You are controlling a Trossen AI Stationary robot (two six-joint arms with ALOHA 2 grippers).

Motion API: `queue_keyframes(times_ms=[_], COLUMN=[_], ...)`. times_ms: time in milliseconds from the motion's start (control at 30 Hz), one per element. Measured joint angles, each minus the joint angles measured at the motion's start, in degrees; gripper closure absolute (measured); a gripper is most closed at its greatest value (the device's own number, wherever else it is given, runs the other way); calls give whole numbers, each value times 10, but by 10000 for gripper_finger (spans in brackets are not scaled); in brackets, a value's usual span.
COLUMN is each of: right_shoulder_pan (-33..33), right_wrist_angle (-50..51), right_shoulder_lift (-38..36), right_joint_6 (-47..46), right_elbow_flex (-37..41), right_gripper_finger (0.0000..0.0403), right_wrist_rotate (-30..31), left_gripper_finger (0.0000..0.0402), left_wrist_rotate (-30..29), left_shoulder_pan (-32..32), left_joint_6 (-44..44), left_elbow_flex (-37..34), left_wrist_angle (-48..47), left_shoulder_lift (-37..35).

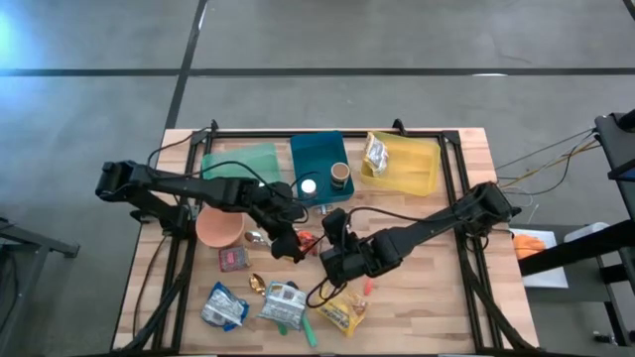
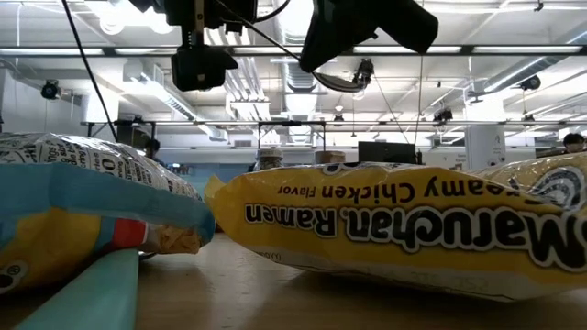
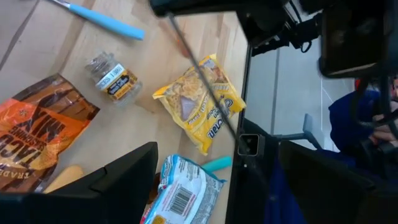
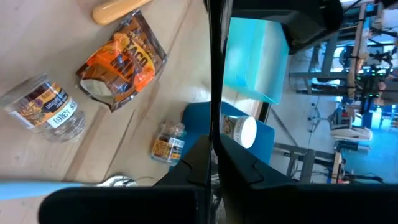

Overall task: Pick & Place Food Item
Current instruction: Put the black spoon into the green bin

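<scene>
Loose food items lie on the wooden table. A yellow ramen packet (image 1: 344,312) (image 3: 199,102) lies near the front edge, flat on the wood. An orange taco mix pouch (image 3: 37,134) (image 4: 121,62) and a small spice jar (image 3: 113,79) (image 4: 168,142) sit at mid-table. My left gripper (image 1: 290,248) (image 3: 217,149) hangs open above the table's middle, over a blue-and-white packet (image 3: 183,193), with nothing between its fingers. My right gripper (image 1: 333,266) (image 4: 214,146) is shut and empty, hanging just to the right of the left one.
At the back stand a green tray (image 1: 241,164), a teal bin (image 1: 319,188) holding cans, and a yellow bin (image 1: 412,178) holding a packet. A peach bowl (image 1: 220,228), a red packet (image 1: 233,258), two more packets (image 1: 223,305) and a larger jar (image 4: 46,109) lie around.
</scene>
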State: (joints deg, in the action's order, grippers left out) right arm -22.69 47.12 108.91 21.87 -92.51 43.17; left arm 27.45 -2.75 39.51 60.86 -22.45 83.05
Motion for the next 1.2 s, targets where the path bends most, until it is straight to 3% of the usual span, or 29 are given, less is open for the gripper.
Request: queue_keyframes(times_ms=[167,300,533,800,1067,1200], right_shoulder_pan=[7,11,15,14,12,11], right_wrist_angle=[-6,-23,-32,-45,-54,-58], right_shoulder_lift=[1,1,1,0,-1,-1], right_joint_6=[-2,13,14,14,1,-64], right_elbow_flex=[0,0,0,0,0,0], right_gripper_finger=[391,391,391,391,390,390], right_wrist_rotate=[-2,-2,-4,0,2,7], left_gripper_finger=[63,95,213,378,397,399], left_wrist_rotate=[5,5,6,5,-5,-13], left_shoulder_pan=[-2,-2,-2,-2,-2,-1], left_joint_6=[0,0,0,-9,-27,-35], left_elbow_flex=[0,-1,-1,-2,-2,-2], left_wrist_angle=[-1,-1,-1,-18,-42,-54], left_shoulder_lift=[2,2,1,0,-1,-7])
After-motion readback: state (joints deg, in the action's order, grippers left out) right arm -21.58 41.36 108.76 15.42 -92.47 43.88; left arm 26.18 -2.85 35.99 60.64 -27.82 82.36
